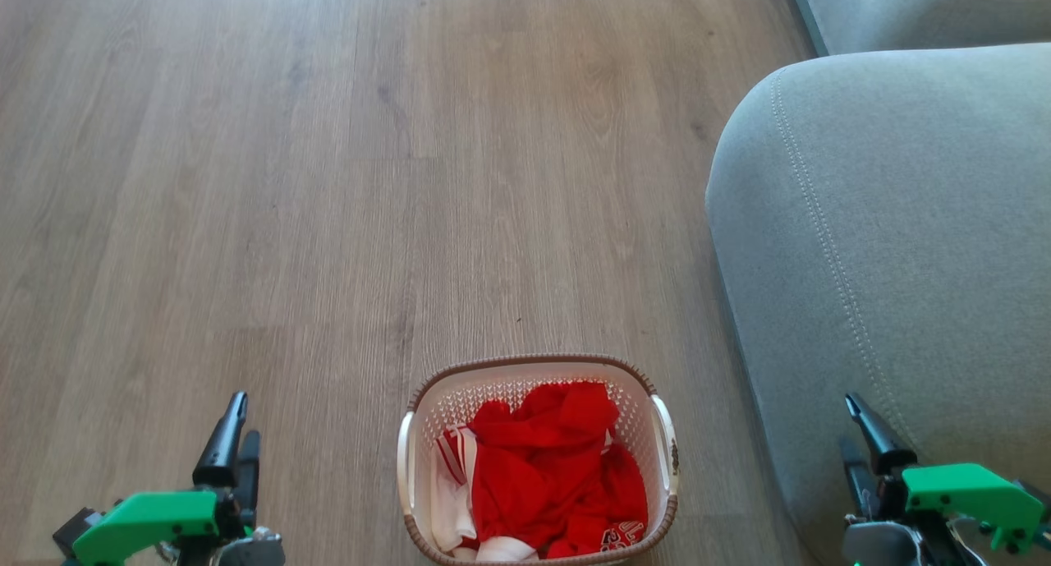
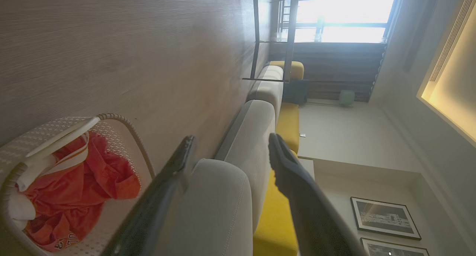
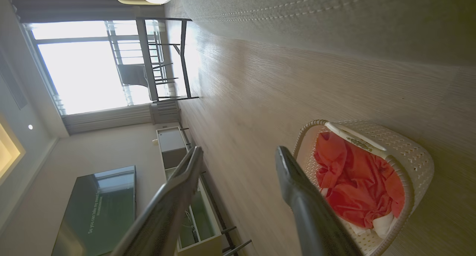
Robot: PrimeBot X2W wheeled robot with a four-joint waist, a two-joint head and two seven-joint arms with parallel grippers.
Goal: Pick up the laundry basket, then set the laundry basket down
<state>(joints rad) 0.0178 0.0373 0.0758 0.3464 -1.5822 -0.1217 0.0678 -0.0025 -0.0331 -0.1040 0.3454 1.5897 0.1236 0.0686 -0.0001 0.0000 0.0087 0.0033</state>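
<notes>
From my head, the small cream-white perforated plastic laundry basket [image 1: 532, 359] with brown rim sits on the wooden floor [image 1: 328, 180] between my left hand [image 1: 238, 443] and right hand [image 1: 858, 443], apart from both. Along my left wrist, fingers [image 2: 163, 196] spread, empty; along my right wrist, likewise, so I judge both lifting and setting down remain.

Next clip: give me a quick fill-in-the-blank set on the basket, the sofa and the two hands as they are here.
1. The cream-white perforated plastic laundry basket stands on the wood-grain floor; its woven-look rim is ____.
2. The crumpled clothes inside it are mostly ____.
3. The grey upholstered sofa is on the robot's ____ side of the basket.
4. The left hand and right hand are both ____ and empty.
Missing words: brown; red; right; open.
</notes>
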